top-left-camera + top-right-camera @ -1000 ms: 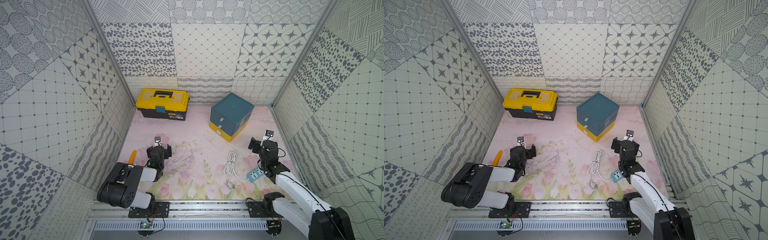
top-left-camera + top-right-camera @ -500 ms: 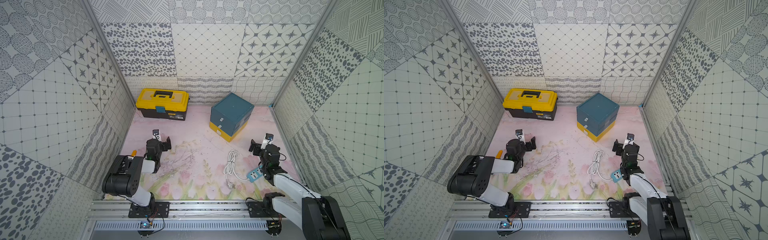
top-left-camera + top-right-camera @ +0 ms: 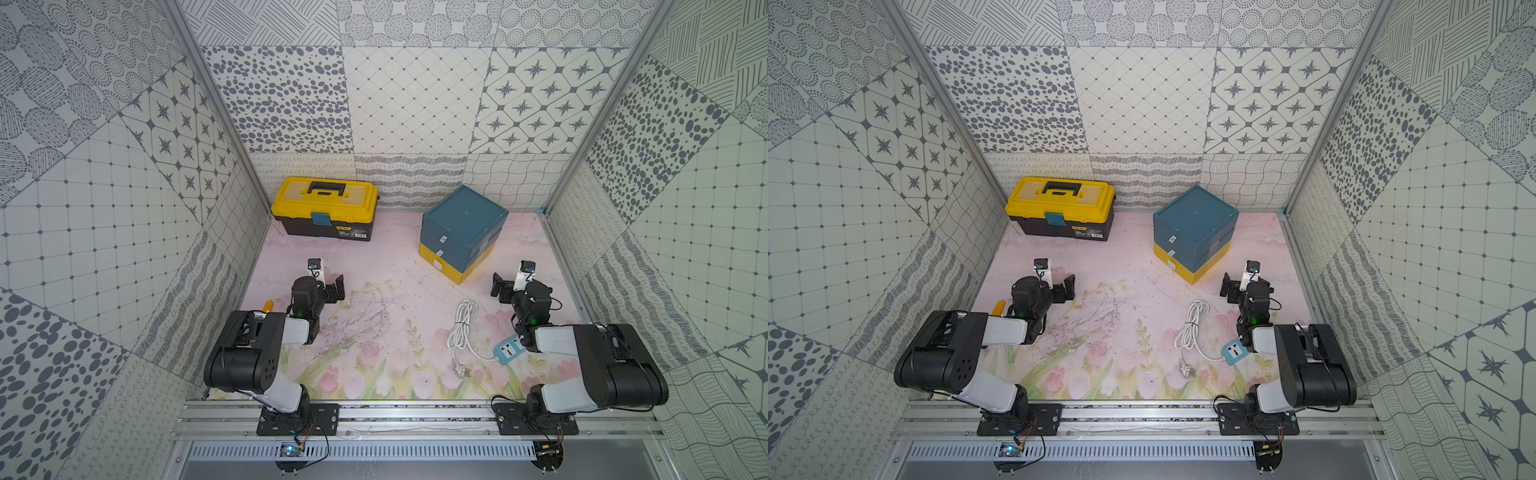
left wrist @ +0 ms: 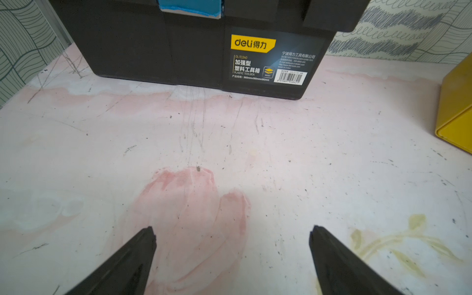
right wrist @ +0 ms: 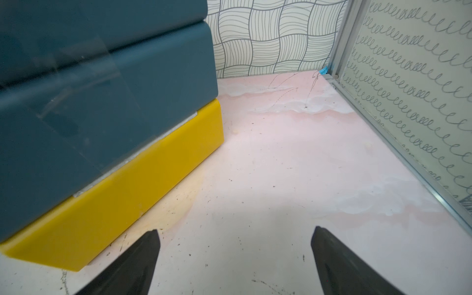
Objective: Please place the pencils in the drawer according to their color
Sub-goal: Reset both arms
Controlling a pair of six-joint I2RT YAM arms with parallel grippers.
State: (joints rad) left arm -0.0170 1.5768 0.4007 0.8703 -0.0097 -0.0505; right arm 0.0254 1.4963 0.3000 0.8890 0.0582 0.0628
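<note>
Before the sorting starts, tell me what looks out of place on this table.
The drawer chest sits turned askew to the walls, all three drawers shut. No pencils are in view. A white cable with a blue socket block lies loose on the scribble-marked mat.

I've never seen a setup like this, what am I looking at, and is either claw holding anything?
Two robot arms stand on a rail at the front. Two pictures look down from overhead; two come from cameras on the wrists. The left gripper faces a yellow-and-black toolbox; the right gripper is near a teal drawer chest with a yellow bottom drawer. A coiled white cable with a blue socket block lies on the flowered mat. Both grippers are open and empty. I can't make out any pencils.
</note>
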